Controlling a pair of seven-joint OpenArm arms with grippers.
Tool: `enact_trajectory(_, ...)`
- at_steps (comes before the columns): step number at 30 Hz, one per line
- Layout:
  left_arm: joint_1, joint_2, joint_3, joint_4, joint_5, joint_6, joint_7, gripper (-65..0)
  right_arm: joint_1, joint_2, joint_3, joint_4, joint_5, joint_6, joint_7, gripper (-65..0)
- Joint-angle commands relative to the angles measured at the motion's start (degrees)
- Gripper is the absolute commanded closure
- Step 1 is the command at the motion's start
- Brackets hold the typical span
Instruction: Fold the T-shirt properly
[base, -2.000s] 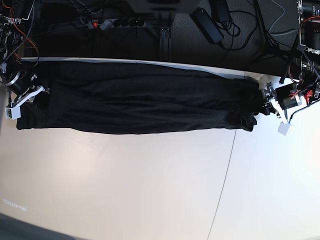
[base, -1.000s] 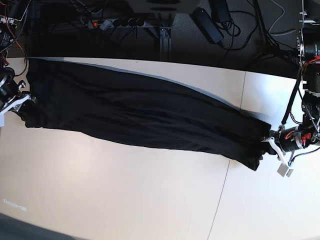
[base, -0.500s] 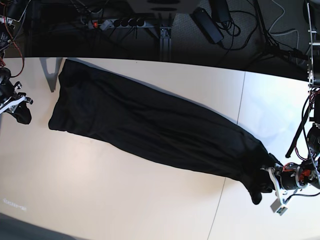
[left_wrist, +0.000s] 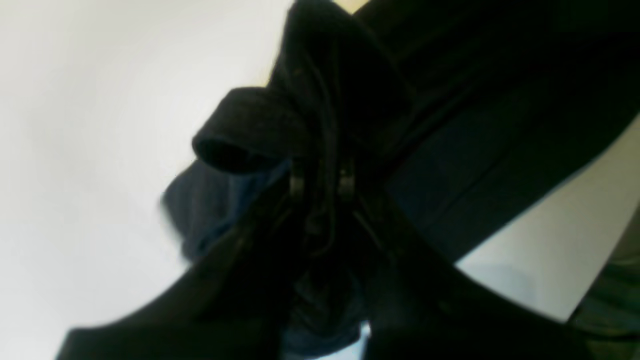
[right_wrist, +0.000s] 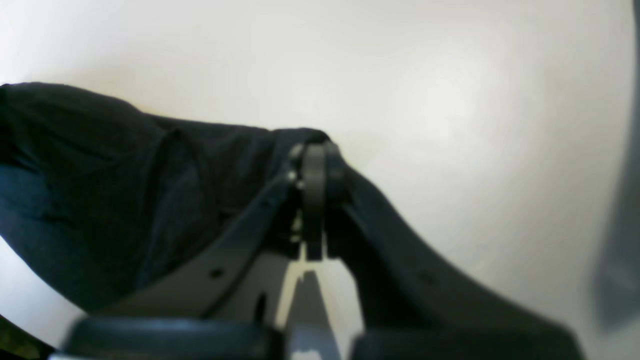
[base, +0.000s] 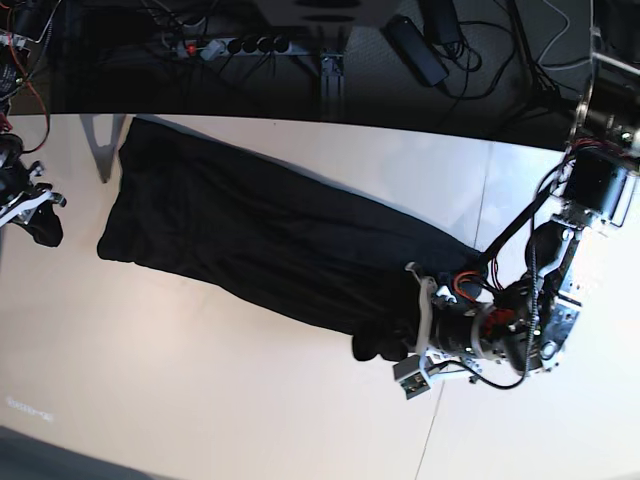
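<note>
The black T-shirt (base: 250, 235) lies as a long band running diagonally from the table's back left toward the front right. My left gripper (base: 402, 340) is shut on its front-right end, which is bunched and doubled back over the band. In the left wrist view the fingers (left_wrist: 296, 181) pinch a thick wad of the T-shirt (left_wrist: 450, 125). My right gripper (base: 35, 215) rests at the table's left edge, shut, a strip of bare table away from the shirt's left end. In the right wrist view its pads (right_wrist: 314, 172) meet, with black cloth (right_wrist: 100, 190) just beyond them on the left.
The white table (base: 230, 400) has a seam (base: 487, 190) running front to back on the right. Behind its back edge are a power strip (base: 235, 45), cables and a dark adapter (base: 415, 45). The left arm's links (base: 590, 190) rise at the far right.
The left gripper has carried the shirt's right end leftward over the table, doubling it back on the band. The shirt's left end and the right gripper have stayed put over the last half second.
</note>
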Motion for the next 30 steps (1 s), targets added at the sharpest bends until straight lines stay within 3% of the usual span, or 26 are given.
enact_trajectory(1, -1.42, 1.75, -0.48, 1.07, -0.31, 0.44, -1.44, 0.0, 0.59, 1.27, 0.55, 0.85, 0.83, 3.91, 1.16, 0.0)
enact_trajectory(9, 5.2, 12.5, -0.48, 1.05, 2.56, 0.48, -1.9, 0.0, 0.57, 1.27, 0.55, 0.85, 0.74, 3.93, 1.09, 0.0)
enact_trajectory(17, 9.49, 15.3, -0.24, 1.01, 1.33, 0.39, -2.58, 0.0, 0.57, 1.22, 0.55, 0.85, 0.37, 3.91, 1.07, 0.0)
enact_trajectory(19, 9.57, 15.3, 0.39, 1.03, 0.9, 0.39, -2.99, -15.7, 0.57, 1.25, 0.55, 0.85, -1.57, 3.82, 1.14, 0.0)
enact_trajectory(21, 9.57, 15.47, 0.55, 1.03, 0.98, 0.42, -4.28, -31.3, 0.5, 1.25, 0.7, 0.83, -2.97, 3.67, 1.11, -14.7)
enact_trajectory(22, 9.53, 15.91, 0.5, 1.03, 1.22, 0.44, -4.48, -35.5, 0.39, 1.25, 0.96, 0.79, -3.17, 3.67, 1.09, -22.5)
enact_trajectory(24, 9.44, 17.42, 0.48, 1.03, 1.42, 0.44, -4.39, -36.8, 0.11, 1.25, 2.08, 0.74, -2.84, 3.65, 0.83, -33.8)
enact_trajectory(26, 9.46, 19.47, 0.48, 1.03, 0.83, 0.44, -3.98, -36.8, -0.72, 1.27, 3.82, 0.74, -0.81, 3.5, 0.26, -37.4)
enact_trajectory(30, 9.42, 22.69, 0.48, 1.03, 0.92, 0.68, -3.54, -36.8, -5.31, 1.25, 6.27, 0.74, 3.5, 3.5, -1.97, -37.4)
